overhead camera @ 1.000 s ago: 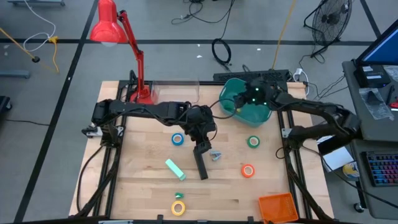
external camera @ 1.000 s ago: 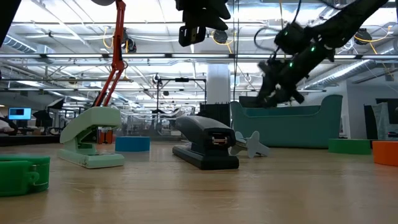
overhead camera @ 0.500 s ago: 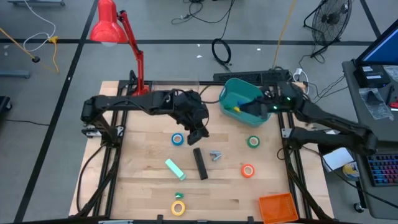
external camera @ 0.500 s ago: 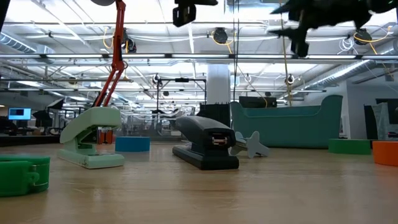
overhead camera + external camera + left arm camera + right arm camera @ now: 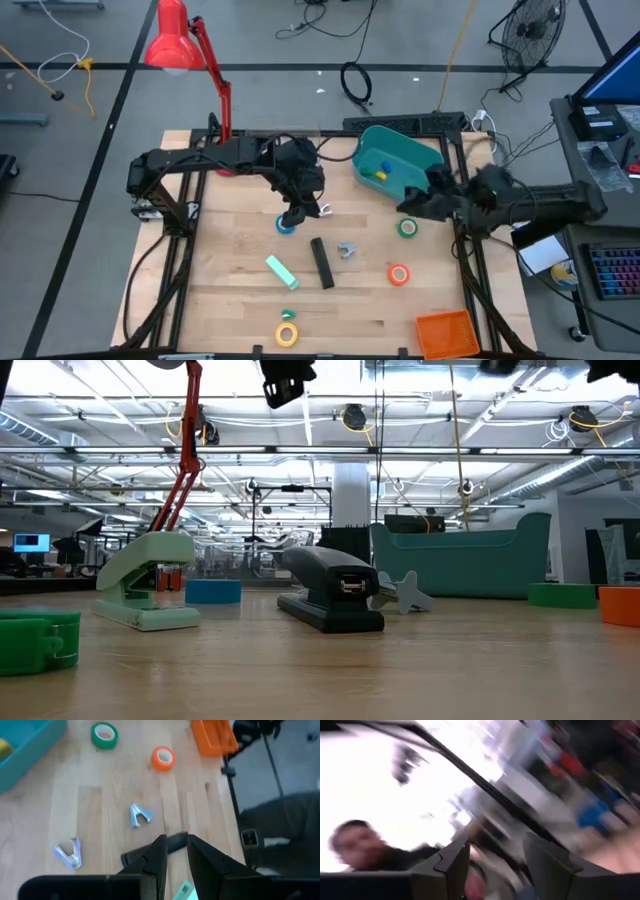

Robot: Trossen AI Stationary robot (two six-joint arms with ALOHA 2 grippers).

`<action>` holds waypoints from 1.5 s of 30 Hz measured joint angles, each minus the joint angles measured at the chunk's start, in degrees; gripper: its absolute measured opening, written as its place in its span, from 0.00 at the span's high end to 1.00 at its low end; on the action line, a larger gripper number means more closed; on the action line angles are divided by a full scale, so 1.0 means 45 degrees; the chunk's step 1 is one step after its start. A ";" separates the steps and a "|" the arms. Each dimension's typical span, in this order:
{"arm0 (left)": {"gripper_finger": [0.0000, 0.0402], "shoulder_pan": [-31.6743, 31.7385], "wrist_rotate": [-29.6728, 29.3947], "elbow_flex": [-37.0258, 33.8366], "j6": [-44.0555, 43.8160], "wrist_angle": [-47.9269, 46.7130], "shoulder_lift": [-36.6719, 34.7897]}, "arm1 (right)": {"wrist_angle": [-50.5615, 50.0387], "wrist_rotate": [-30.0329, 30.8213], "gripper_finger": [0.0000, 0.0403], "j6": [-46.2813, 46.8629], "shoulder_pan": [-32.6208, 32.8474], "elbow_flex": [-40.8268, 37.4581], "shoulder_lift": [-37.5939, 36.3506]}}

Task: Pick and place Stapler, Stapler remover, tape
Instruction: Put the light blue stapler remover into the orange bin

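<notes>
Pale wooden tabletop [image 5: 230, 300] on a grey floor [image 5: 80, 150] crossed by dark lines. Red desk lamp [image 5: 175, 40] at the far left corner. Floor fan [image 5: 530, 35] beyond the far right corner. Coiled black cable [image 5: 356, 82] on the floor behind the far edge. Low view: white ceiling trusses [image 5: 330, 452], bright overhead lighting, white pillar [image 5: 351, 495].

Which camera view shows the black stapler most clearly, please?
The high view: the stapler lies whole on the table, seen from above. The low view shows it whole, but nearly end-on. The left wrist view shows part of it behind the jaws. The right wrist view shows none.
</notes>
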 joint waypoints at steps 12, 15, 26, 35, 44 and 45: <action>0.81 -0.0242 -0.0010 0.0000 0.0528 -0.0710 0.0000 | 0.7561 0.3411 0.61 -0.5346 0.2753 0.1433 0.4510; 0.81 -0.0256 -0.0024 0.0000 0.0832 -0.0924 0.0000 | 0.4235 0.3379 0.64 -0.5058 0.3508 0.2630 0.5121; 0.81 -0.0114 -0.0111 0.0000 0.0775 -0.0979 0.0010 | -1.3425 0.3953 0.72 -0.1801 0.4639 0.5125 0.5232; 0.81 -0.0154 -0.0356 0.0000 0.0634 -0.1330 0.0010 | -1.5325 0.3303 0.72 -0.0309 0.4649 0.3721 0.5196; 0.81 -0.0154 -0.0476 0.0000 0.0697 -0.1367 0.0010 | -1.3041 0.3998 0.72 -0.2520 0.3957 0.3199 0.5689; 0.81 -0.0154 -0.0476 0.0000 0.0711 -0.1339 0.0010 | -1.2900 0.3984 0.72 -0.2902 0.3752 0.3198 0.5887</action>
